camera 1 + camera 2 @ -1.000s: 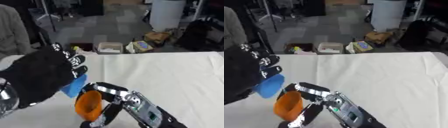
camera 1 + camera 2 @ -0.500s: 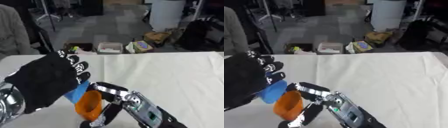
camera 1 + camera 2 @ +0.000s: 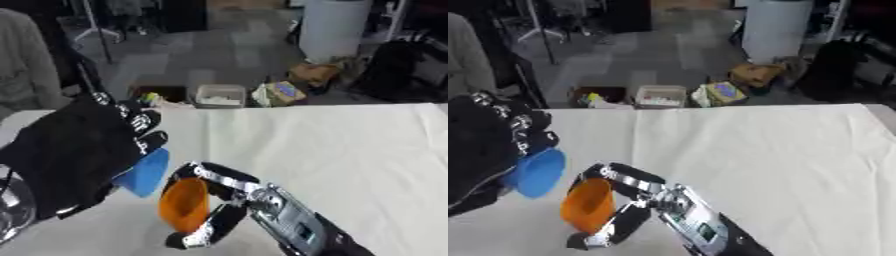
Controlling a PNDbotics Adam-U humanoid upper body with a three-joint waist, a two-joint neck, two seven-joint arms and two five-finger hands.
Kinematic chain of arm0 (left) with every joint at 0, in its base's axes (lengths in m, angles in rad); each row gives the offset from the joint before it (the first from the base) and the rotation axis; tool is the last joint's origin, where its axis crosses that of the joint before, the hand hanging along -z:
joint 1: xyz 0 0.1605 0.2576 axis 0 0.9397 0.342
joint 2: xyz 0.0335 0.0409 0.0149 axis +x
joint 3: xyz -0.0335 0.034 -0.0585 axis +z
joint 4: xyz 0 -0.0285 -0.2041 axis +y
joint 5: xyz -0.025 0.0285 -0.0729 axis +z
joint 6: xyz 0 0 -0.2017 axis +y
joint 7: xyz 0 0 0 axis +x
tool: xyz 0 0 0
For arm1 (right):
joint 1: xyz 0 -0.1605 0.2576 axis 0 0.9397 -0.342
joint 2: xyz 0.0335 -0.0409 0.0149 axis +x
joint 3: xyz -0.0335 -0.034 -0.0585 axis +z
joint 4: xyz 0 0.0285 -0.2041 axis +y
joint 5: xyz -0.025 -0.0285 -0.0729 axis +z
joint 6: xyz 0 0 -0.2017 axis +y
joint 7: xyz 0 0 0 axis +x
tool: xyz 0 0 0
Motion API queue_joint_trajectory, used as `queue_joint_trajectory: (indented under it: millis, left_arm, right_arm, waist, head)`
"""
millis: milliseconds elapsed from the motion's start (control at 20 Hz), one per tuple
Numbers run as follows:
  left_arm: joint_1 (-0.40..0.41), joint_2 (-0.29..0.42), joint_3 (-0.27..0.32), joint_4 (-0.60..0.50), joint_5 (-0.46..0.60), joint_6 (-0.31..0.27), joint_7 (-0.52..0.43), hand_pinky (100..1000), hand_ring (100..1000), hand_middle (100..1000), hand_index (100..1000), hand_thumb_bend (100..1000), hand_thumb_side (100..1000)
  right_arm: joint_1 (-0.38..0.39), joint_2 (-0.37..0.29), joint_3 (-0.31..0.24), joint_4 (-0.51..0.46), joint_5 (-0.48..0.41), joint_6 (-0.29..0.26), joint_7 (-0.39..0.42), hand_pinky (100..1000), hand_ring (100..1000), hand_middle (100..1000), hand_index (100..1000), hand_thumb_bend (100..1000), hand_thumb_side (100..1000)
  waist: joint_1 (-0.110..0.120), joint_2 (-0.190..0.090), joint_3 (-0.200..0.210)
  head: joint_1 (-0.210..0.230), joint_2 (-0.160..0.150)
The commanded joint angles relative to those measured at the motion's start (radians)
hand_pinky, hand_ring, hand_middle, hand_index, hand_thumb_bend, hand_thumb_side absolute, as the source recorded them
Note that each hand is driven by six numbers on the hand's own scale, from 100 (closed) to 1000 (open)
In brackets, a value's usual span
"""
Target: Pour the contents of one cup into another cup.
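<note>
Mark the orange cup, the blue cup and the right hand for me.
orange cup [image 3: 588,205], right eye view, on its outer side wall.
blue cup [image 3: 536,172], right eye view, on its visible side by the rim.
right hand [image 3: 234,200], left eye view, on the palm behind the orange cup.

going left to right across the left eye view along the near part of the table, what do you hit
left hand → blue cup held in it → orange cup → right hand curled round the orange cup → bare white table
</note>
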Motion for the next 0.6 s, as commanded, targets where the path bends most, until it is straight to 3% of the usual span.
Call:
queue_joint_trajectory:
  millis: [50,300,350,400,500,550,600]
  left_arm:
    - [-0.007,0.008,0.020,-0.015,0.004,0.013,0.009,149,100,112,456,360,100]
    - [0.002,0.008,0.014,-0.015,0.000,0.015,0.009,154,100,112,456,361,100]
    - [0.003,0.007,0.013,-0.015,-0.002,0.014,0.009,156,100,112,456,361,100]
    - [0.004,0.007,0.012,-0.015,-0.004,0.014,0.009,156,100,112,456,361,100]
    - [0.006,0.006,0.012,-0.015,-0.008,0.014,0.011,156,100,112,456,361,100]
    - [0.007,0.007,0.013,-0.015,-0.009,0.015,0.011,159,100,112,456,361,100]
    - [0.009,0.008,0.015,-0.015,-0.010,0.016,0.012,160,100,112,456,362,100]
  right_arm:
    - [-0.020,-0.011,-0.051,0.091,0.099,-0.034,-0.105,209,308,392,438,406,100]
    - [-0.015,-0.017,-0.111,0.226,0.226,-0.078,-0.259,227,328,400,441,418,100]
    - [-0.015,-0.018,-0.120,0.245,0.254,-0.086,-0.285,240,341,410,446,366,100]
    - [-0.013,-0.018,-0.128,0.261,0.279,-0.092,-0.312,247,349,413,449,439,100]
    - [-0.012,-0.015,-0.136,0.283,0.317,-0.105,-0.349,247,349,413,449,439,100]
    - [-0.012,-0.018,-0.141,0.288,0.334,-0.110,-0.365,361,491,481,506,599,100]
    - [-0.012,-0.022,-0.146,0.289,0.354,-0.115,-0.381,407,544,509,534,641,100]
  waist:
    - [0.005,-0.014,0.002]
    - [0.004,-0.013,-0.003]
    - [0.004,-0.013,-0.004]
    - [0.004,-0.013,-0.004]
    - [0.004,-0.013,-0.005]
    - [0.005,-0.013,-0.006]
    - [0.005,-0.013,-0.007]
  head:
    - [-0.004,-0.010]
    - [-0.003,-0.011]
    - [-0.002,-0.011]
    - [-0.002,-0.012]
    - [-0.001,-0.013]
    - [-0.001,-0.013]
    - [-0.001,-0.013]
